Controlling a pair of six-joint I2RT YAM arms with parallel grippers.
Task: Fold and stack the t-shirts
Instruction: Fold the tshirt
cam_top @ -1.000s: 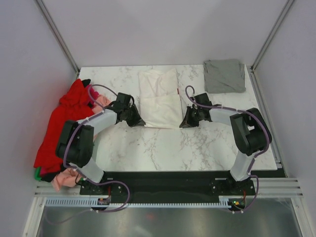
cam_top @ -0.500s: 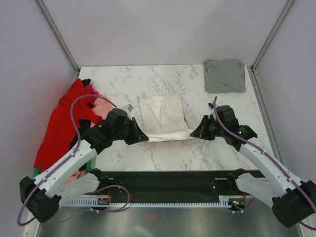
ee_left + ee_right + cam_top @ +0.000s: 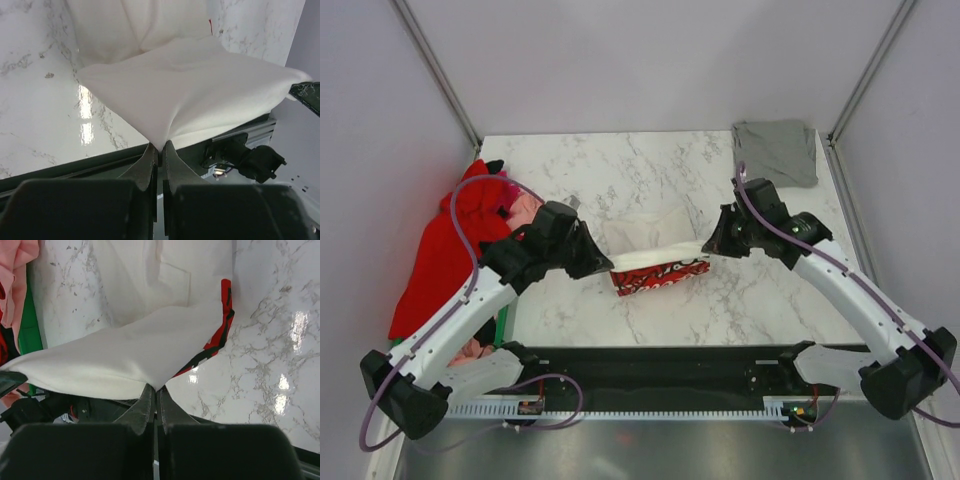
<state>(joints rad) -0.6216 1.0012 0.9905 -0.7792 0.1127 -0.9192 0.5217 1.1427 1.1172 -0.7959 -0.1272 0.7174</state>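
Cream t-shirt (image 3: 650, 232) lifted by its near edge, mid-counter (image 3: 620, 160).
Left jaws and right jaws each pinch a corner of the cloth, and the edge is stretched between them above the marble. A red panel with white script (image 3: 660, 278) shows just under it. Grey t-shirt (image 3: 775, 152) lies folded at the far right corner. Red and pink heap (image 3: 445, 250) sits on the left edge.

place: robot lab cell | marble table (image 3: 620, 160); aluminium posts (image 3: 436, 70); plain walls (image 3: 650, 60)
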